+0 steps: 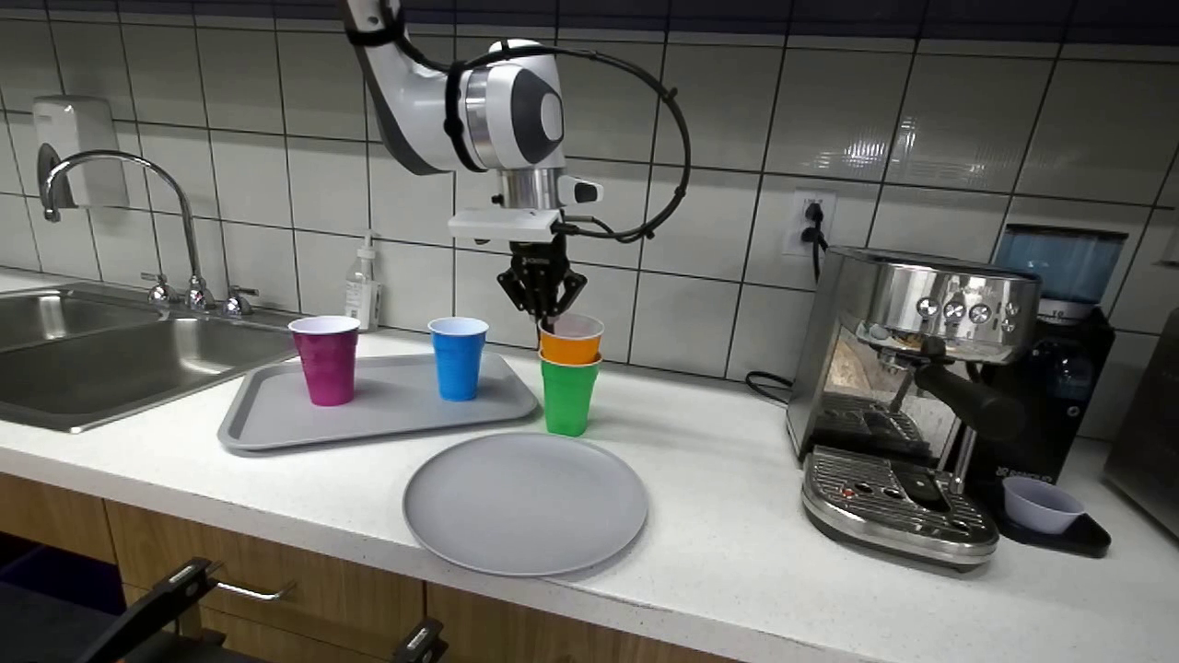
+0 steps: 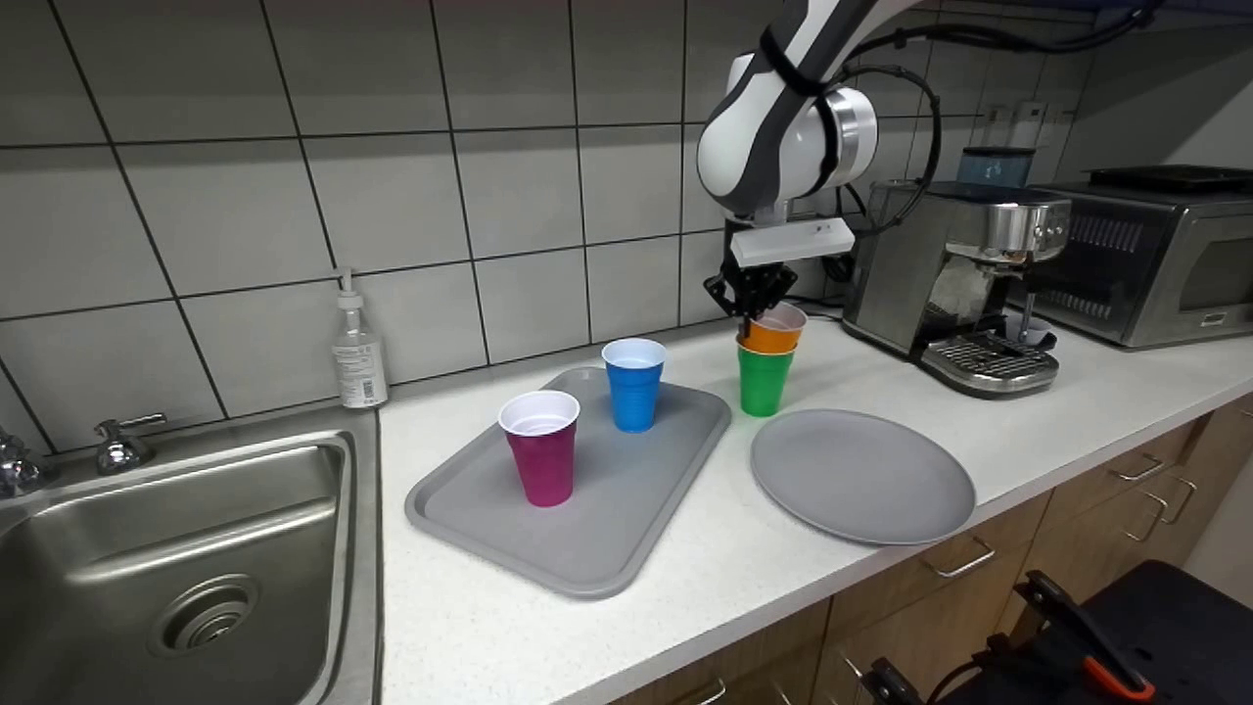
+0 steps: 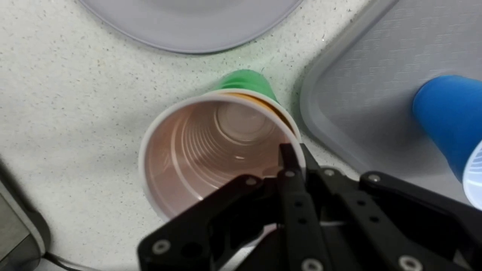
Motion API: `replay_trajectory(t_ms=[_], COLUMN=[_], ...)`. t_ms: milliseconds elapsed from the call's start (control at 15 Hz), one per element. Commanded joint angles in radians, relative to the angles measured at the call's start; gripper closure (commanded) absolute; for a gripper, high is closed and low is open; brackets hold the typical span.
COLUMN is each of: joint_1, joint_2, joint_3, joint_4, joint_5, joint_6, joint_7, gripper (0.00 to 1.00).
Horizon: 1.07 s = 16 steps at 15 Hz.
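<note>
My gripper [image 3: 295,148] is shut on the rim of an orange cup [image 1: 569,350], one finger [image 3: 288,154] inside its pale interior and the other outside. The orange cup sits partly down inside a green cup [image 1: 569,398], which stands upright on the counter; in the wrist view the green cup [image 3: 246,81] shows behind the orange rim. To one side, a grey tray [image 2: 597,548] bears an upright blue cup [image 2: 634,392] and a magenta cup [image 2: 544,465]. A flat grey round plate [image 1: 525,505] lies nearer the counter's front edge.
A steel espresso machine [image 1: 921,304] stands on the same counter, with a microwave [image 2: 1155,264] beyond it. At the opposite end are a sink [image 1: 184,354], a tap [image 1: 189,221] and a soap bottle [image 2: 359,357]. A tiled wall [image 1: 700,239] rises close behind the arm.
</note>
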<state>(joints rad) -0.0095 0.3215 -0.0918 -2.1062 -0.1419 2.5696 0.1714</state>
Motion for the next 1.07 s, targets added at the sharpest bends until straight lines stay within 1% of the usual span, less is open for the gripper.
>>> replay_trajectory(t_ms=[0, 267, 1000], joint_1=[-0.004, -0.002, 0.000], joint_2=[0.014, 0.019, 0.083], joint_3=[-0.001, -0.003, -0.006], joint_4=[0.038, 0.039, 0.090], joint_5=[0.018, 0.014, 0.016], joint_6=[-0.048, -0.053, -0.056], joint_7=[-0.012, -0.008, -0.005], gripper=[0.99, 0.99, 0.99])
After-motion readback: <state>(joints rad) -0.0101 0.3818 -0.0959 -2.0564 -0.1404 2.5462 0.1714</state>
